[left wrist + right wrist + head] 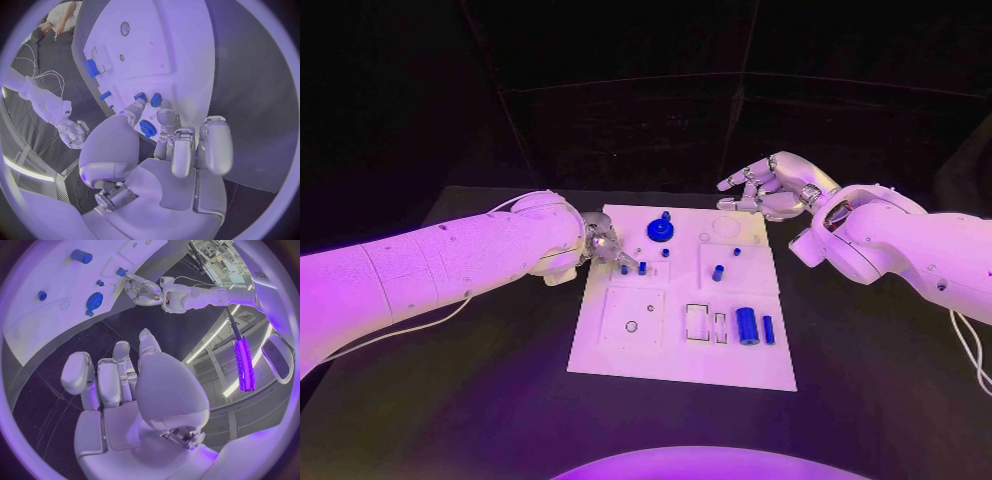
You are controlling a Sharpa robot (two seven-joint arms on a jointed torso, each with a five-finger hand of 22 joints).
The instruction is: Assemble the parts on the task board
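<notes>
The white task board (675, 360) lies in the middle of the table. My left hand (606, 245) is low at the board's left edge, empty, with fingers apart. In the left wrist view its thumb and one fingertip (166, 116) lie close to two small blue pegs (140, 96) (155, 100); contact is unclear. A blue gear (661, 231) sits at the far middle of the board, also seen as the gear (147, 128) between the fingers. My right hand (769, 185) is raised beyond the board's far right corner, fingers loosely spread and empty, as the right wrist view (119, 380) confirms.
More blue pegs stand on the board, such as one peg (718, 272) right of centre. A blue cylinder (747, 326) and a thinner one (767, 326) lie near the right edge, beside a rectangular slot (697, 322). Black table (444, 400) surrounds it.
</notes>
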